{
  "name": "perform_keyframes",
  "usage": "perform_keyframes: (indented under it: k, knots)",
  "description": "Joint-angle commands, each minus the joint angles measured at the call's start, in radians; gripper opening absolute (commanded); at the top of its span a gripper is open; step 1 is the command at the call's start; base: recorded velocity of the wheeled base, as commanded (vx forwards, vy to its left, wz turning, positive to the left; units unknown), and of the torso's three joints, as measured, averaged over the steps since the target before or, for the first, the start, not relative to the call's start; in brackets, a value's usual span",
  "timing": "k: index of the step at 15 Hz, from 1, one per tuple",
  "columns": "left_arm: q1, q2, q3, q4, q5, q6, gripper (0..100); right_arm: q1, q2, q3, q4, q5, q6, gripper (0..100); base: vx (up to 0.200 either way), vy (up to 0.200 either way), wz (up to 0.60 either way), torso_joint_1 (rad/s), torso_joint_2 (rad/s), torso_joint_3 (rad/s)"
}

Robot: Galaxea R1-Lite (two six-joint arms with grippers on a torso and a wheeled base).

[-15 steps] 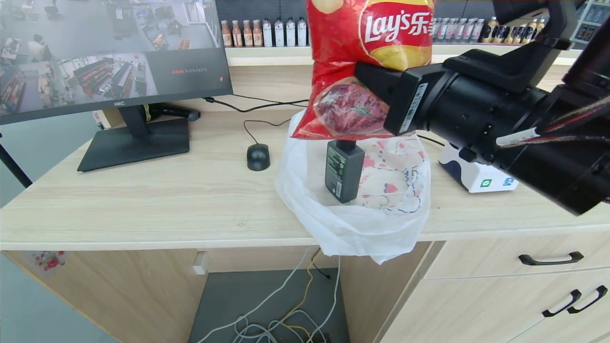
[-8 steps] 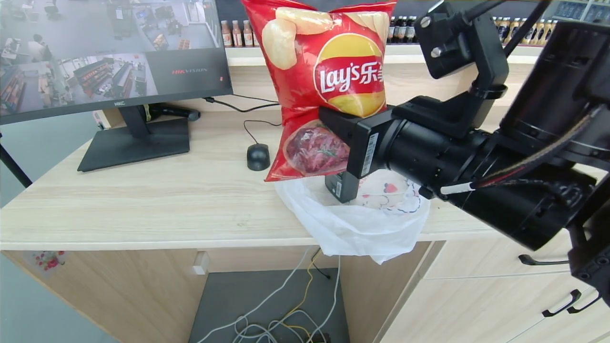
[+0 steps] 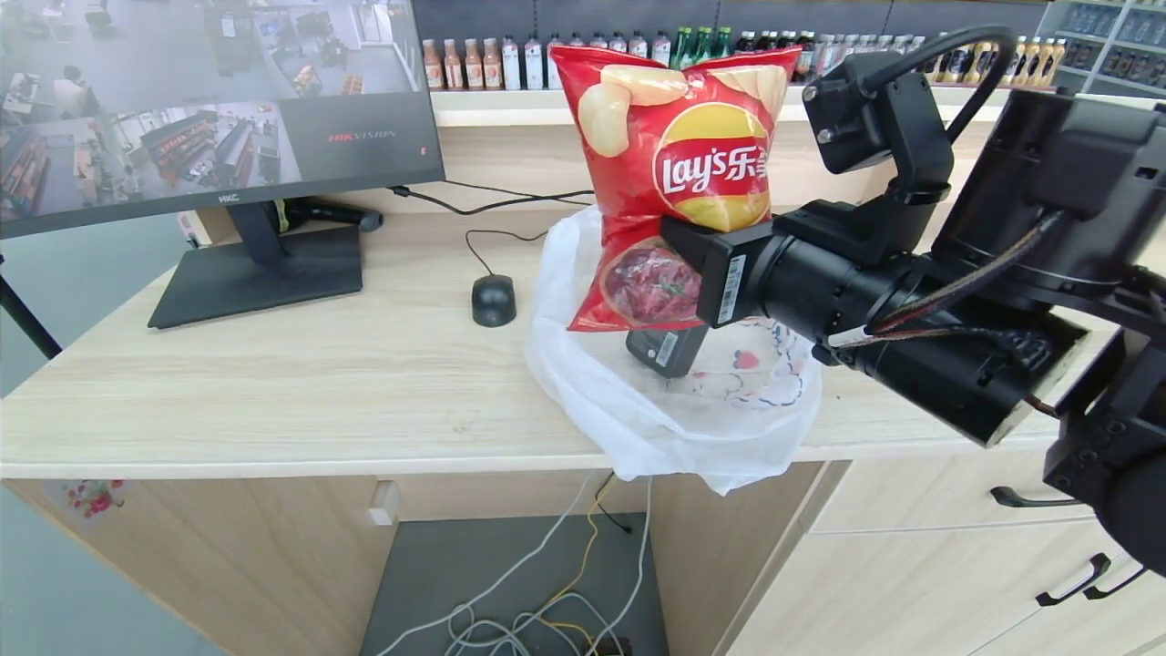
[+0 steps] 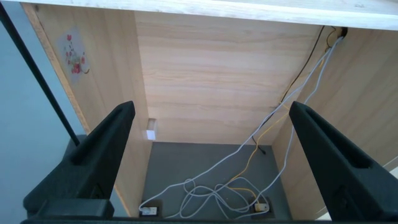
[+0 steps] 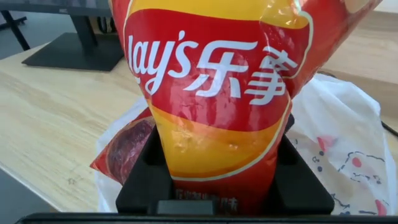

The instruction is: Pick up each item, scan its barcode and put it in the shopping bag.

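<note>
The right hand (image 3: pixel 700 266) pinches the chips (image 3: pixel 679 173) low, upright over the bag (image 3: pixel 583 392) on the desk (image 3: pixel 319 383). The puffy pack may slip or tip, snag on the black box (image 3: pixel 663 348) inside, or push the limp bag off the edge. Left hand (image 4: pixel 211 143) hangs spread.

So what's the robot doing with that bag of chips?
The robot's right gripper is squeezing the red chip bag and holding it upright in the air, just above the open white shopping bag on the wooden counter. A dark boxy item already sits inside the shopping bag. The chips are not in yet. The left gripper is open and holds nothing, down below the counter.
</note>
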Motion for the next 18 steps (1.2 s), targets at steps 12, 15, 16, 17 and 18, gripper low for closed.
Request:
perform_keyframes:
  k: [12,15,16,17,18]
  knots:
    - [-0.001,0.0,0.0,0.0,0.002,0.0,100,-0.096,-0.024,-0.005,0.06,0.037,0.052,0,0.0,0.0,0.0,0.0,0.0,0.0]
    - [0.0,0.0,0.0,0.0,0.002,0.0,100,-0.124,-0.008,-0.108,0.229,0.089,0.133,0,0.0,0.0,0.0,0.0,0.0,0.0]
    - [0.0,0.0,0.0,0.0,0.002,0.0,100,-0.13,-0.001,-0.13,0.243,0.103,0.153,0,0.0,0.0,0.0,0.0,0.0,0.0]
    - [-0.001,0.0,0.0,0.0,0.0,0.0,100,-0.164,0.019,-0.188,0.281,0.126,0.167,0,0.0,0.0,0.0,0.0,0.0,0.0]
    - [0.0,0.0,0.0,0.0,0.0,0.0,100,-0.173,0.027,-0.217,0.312,0.152,0.167,0,0.0,0.0,0.0,0.0,0.0,0.0]
